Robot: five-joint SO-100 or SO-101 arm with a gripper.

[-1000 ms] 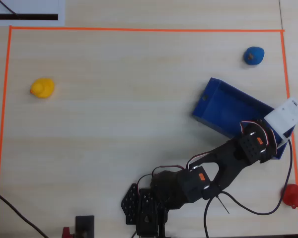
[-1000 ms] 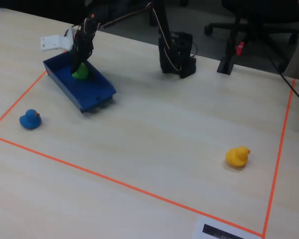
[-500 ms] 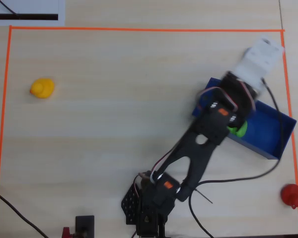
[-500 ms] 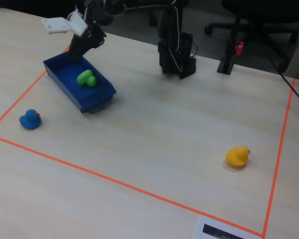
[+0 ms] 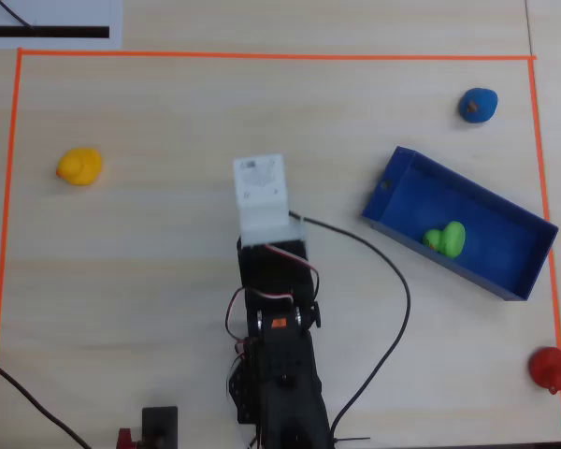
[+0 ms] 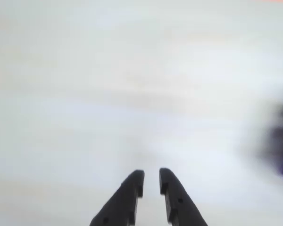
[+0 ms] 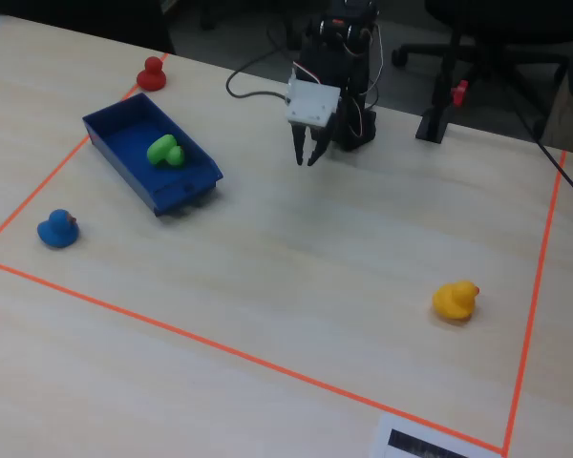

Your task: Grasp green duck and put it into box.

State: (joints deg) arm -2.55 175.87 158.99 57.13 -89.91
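Note:
The green duck lies inside the dark blue box, near its middle. It also shows in the fixed view, lying on its side on the box floor. My gripper hangs above bare table, well away from the box, pointing down. In the wrist view the gripper has only a narrow slit between its black fingers and nothing in it. In the overhead view the white camera block hides the fingertips. A blurred dark blue shape at the wrist view's right edge may be the box.
A blue duck sits beyond the box's far end. A yellow duck is at the left and a red duck at the lower right corner. Orange tape frames the work area. A black cable loops beside the arm.

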